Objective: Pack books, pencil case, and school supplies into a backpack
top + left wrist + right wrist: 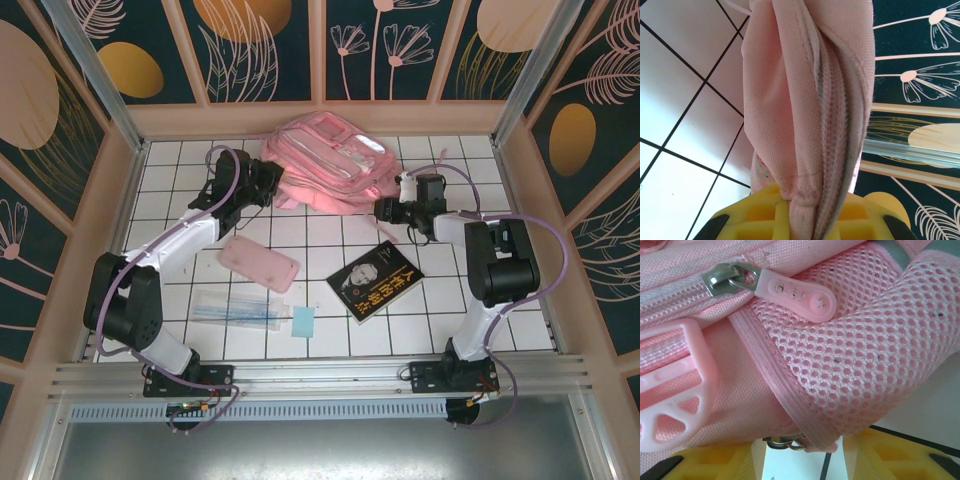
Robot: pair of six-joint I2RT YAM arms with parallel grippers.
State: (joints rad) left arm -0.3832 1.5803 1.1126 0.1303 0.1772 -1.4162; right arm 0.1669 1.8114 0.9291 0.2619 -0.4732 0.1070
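The pink backpack [330, 165] lies flat at the back of the tiled table. My left gripper [268, 182] is at its left edge, and its yellow fingers [747, 220] are shut on a fold of pink fabric beside a zipper seam [832, 125]. My right gripper [386, 210] sits at the bag's right lower edge with its jaws open. A metal zipper slider [784, 442] and the mesh pocket's corner [850, 370] hang between the jaws without being pinched. The black book [375, 282], the pink pencil case [260, 263], the clear packet of sticks [238, 307] and the light-blue pad [303, 321] lie on the tiles nearer me.
A second zipper pull with a pink rubber tab [795, 292] lies on top of the bag, and a pink plastic strap buckle [675, 385] is to its left. Wooden walls [320, 118] ring the table.
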